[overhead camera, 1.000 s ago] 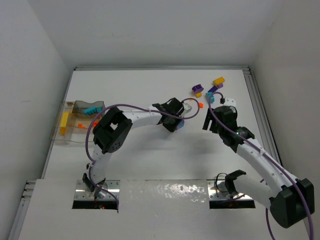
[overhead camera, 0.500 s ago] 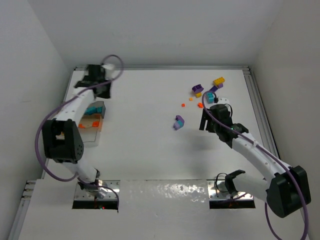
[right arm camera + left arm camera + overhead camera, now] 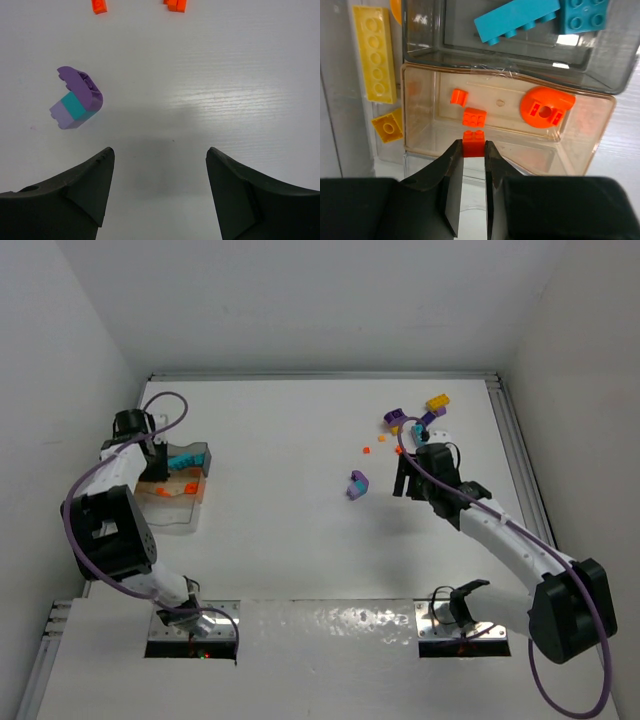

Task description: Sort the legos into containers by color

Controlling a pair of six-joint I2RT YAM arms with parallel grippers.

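While the left gripper (image 3: pixel 473 152) pinches a small orange lego (image 3: pixel 473 137), it hangs at the middle of the container (image 3: pixel 505 142), over the orange compartment.
Other side: right gripper (image 3: pixel 157 165) spread wide, empty; purple-teal lego (image 3: pixel 76 104) lies ahead-left on worktop (image 3: pixel 225 75).

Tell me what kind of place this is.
Probably a robot test cell: a white table boxed in by plain white walls, left arm and right arm bolted at its edge, loose legos and a clear tray.
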